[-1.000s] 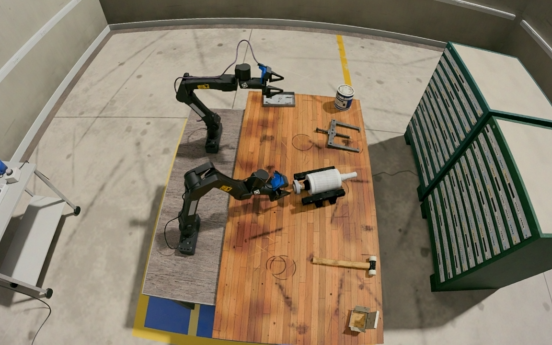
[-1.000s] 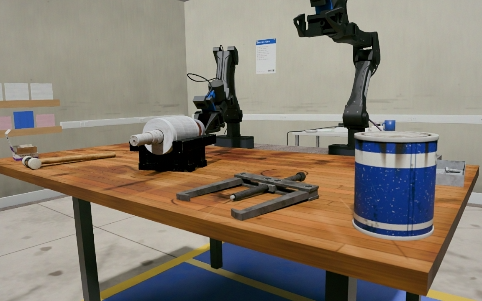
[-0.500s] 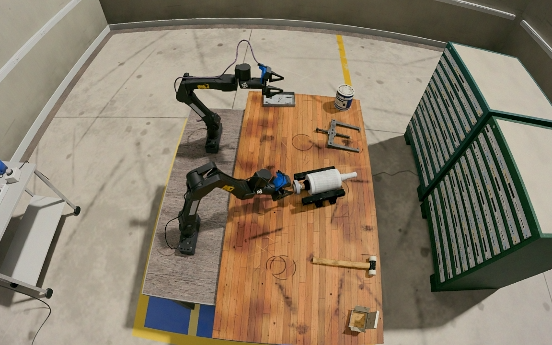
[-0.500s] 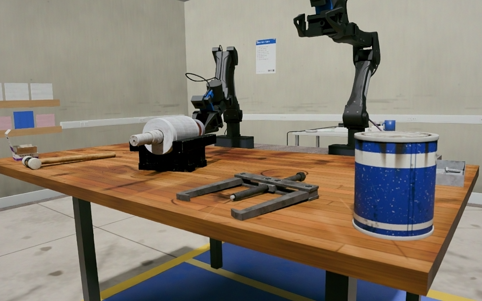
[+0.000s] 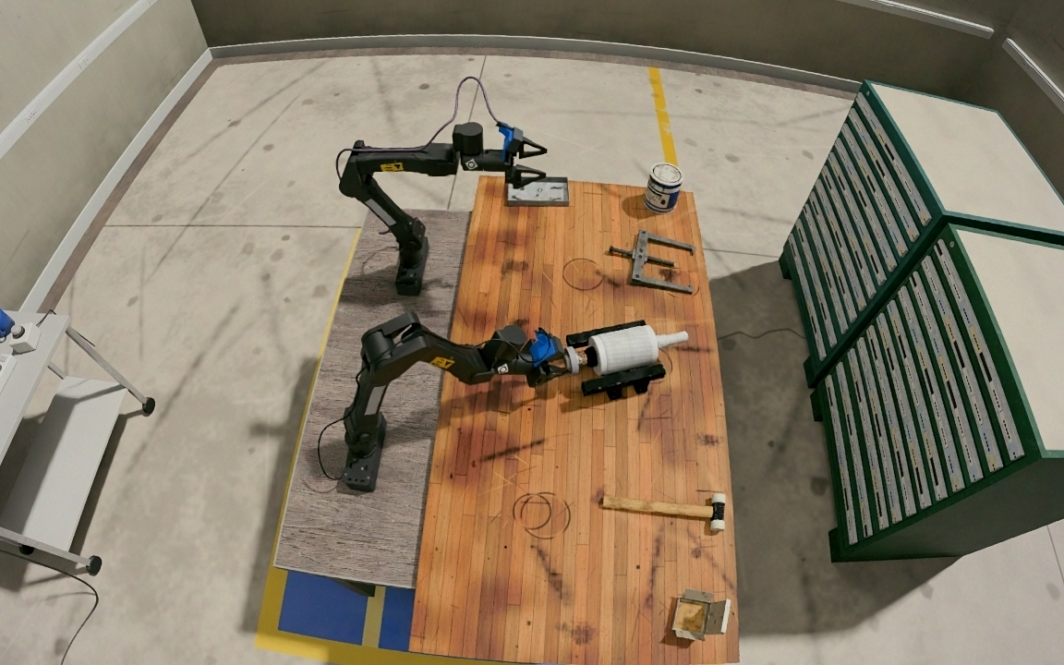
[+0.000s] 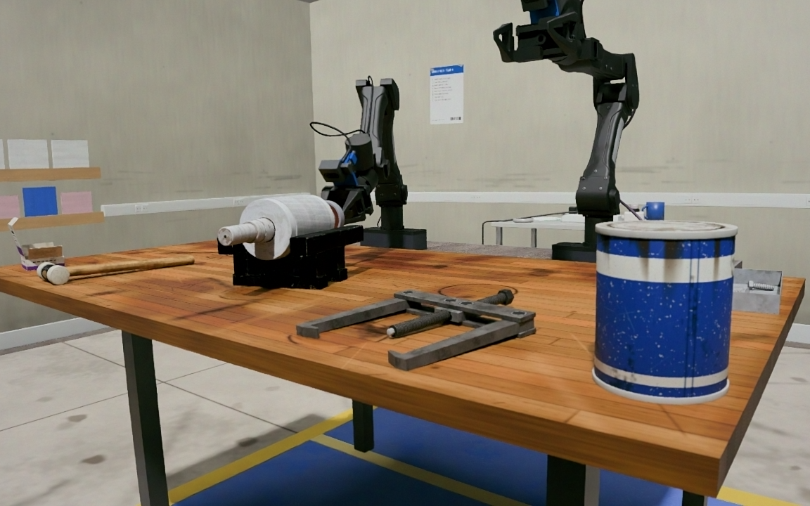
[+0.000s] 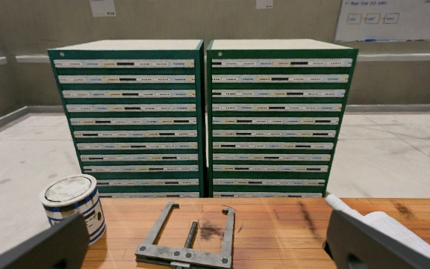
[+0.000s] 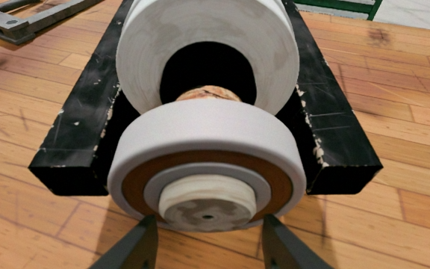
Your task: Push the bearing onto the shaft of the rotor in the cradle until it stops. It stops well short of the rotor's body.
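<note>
The white rotor (image 5: 625, 349) (image 6: 307, 216) (image 7: 398, 232) (image 8: 140, 67) lies in the black cradle (image 5: 622, 380) (image 6: 326, 240) (image 8: 69, 149). The grey bearing (image 5: 572, 358) (image 8: 204, 128) is around its shaft; the shaft end (image 8: 207, 213) sticks out through it. A gap with a copper-coloured part separates bearing and rotor body. My right gripper (image 5: 565, 368) (image 8: 210, 226) is part open and empty, its fingertips on either side of the shaft end, close to the bearing's face. Contact cannot be told. My left gripper (image 5: 544, 162) (image 6: 531, 39) (image 7: 208, 223) is wide open and empty, high near the tray.
A puller (image 5: 642, 258) (image 6: 458, 344) (image 7: 200, 254) and a paint can (image 5: 662, 188) (image 6: 662, 314) (image 7: 69, 194) stand on the left arm's side. A mallet (image 5: 659, 506) (image 6: 131, 266) and an open box (image 5: 691, 616) lie on the other side. A metal tray (image 5: 538, 200) is at the table's far corner.
</note>
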Robot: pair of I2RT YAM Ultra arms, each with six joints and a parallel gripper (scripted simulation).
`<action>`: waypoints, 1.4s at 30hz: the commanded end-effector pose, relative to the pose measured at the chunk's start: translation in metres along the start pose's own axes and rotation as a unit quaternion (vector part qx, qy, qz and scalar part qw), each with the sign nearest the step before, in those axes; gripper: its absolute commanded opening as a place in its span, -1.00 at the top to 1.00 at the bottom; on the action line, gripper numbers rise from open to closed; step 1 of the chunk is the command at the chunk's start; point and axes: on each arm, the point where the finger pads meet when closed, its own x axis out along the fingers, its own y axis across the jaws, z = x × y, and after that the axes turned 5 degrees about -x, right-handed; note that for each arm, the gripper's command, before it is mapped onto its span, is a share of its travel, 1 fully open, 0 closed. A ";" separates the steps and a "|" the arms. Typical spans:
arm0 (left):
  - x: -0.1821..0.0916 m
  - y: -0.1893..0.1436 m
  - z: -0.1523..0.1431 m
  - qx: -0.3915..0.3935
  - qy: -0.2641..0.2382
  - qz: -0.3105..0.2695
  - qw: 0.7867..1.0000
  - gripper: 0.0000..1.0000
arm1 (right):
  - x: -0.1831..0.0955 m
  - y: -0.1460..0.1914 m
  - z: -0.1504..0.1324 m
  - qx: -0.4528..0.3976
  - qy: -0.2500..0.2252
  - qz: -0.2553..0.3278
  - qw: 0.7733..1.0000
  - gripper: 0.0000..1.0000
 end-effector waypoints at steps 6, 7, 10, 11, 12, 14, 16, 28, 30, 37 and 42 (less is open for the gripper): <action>-0.012 -0.004 0.023 -0.001 -0.026 -0.003 1.000 -1.00 | -0.007 0.002 0.012 0.002 -0.015 0.001 1.000 0.13; -0.012 -0.004 0.023 -0.001 -0.026 -0.003 1.000 -1.00 | -0.005 -0.001 0.010 0.004 -0.015 -0.003 1.000 0.13; -0.012 -0.004 0.023 -0.001 -0.026 -0.003 1.000 -1.00 | -0.003 0.006 -0.002 0.000 -0.004 0.001 1.000 0.13; -0.012 -0.004 0.023 -0.001 -0.026 -0.003 1.000 -1.00 | -0.003 0.002 0.003 0.000 -0.006 -0.002 1.000 0.13; -0.012 -0.004 0.023 -0.001 -0.026 -0.003 1.000 -1.00 | -0.003 -0.004 0.009 0.003 -0.010 -0.007 1.000 0.13; -0.012 -0.004 0.023 -0.001 -0.026 -0.003 1.000 -1.00 | 0.002 -0.008 0.008 0.002 -0.006 -0.009 1.000 0.13; -0.012 -0.004 0.023 -0.001 -0.026 -0.003 1.000 -1.00 | 0.006 -0.006 0.008 0.000 -0.006 -0.004 1.000 0.13; -0.012 -0.004 0.023 -0.001 -0.026 -0.003 1.000 -1.00 | 0.008 0.005 0.017 0.002 -0.022 0.004 1.000 0.13; -0.012 -0.004 0.023 -0.001 -0.026 -0.003 1.000 -1.00 | 0.007 -0.002 0.017 0.004 -0.020 -0.001 1.000 0.13; -0.012 -0.004 0.023 -0.001 -0.026 -0.003 1.000 -1.00 | 0.011 0.001 0.010 0.001 -0.004 0.005 1.000 0.13; -0.012 -0.004 0.023 -0.001 -0.026 -0.003 1.000 -1.00 | 0.009 -0.001 0.023 0.000 -0.017 0.003 1.000 0.13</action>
